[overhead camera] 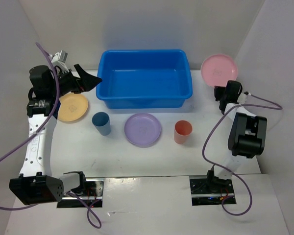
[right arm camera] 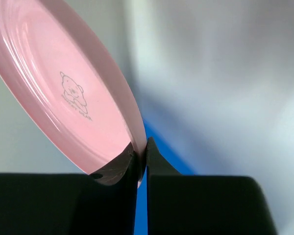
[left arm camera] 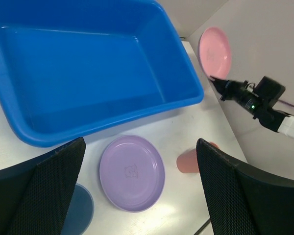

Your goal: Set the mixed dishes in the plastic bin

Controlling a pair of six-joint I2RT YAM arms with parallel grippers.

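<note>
- my right pincer (right arm camera: pixel 141 152) is squeezed tight on the rim of the pink plate (right arm camera: pixel 63 88), and the plate's tilted up by the far right corner of the table (overhead camera: pixel 112 156)
- left pincer (overhead camera: pixel 90 76) is spread wide with nothing in it, hanging just off the left end of the blue bin (overhead camera: pixel 144 53)
- the bin sits at the far middle of the table
- blue cup (overhead camera: pixel 101 123), lilac plate (overhead camera: pixel 143 129) and coral cup (overhead camera: pixel 183 131) are lined up in front of the bin, apart from each other
- yellow plate (overhead camera: pixel 72 107) lies flat near the left edge, partly under my left arm
</note>
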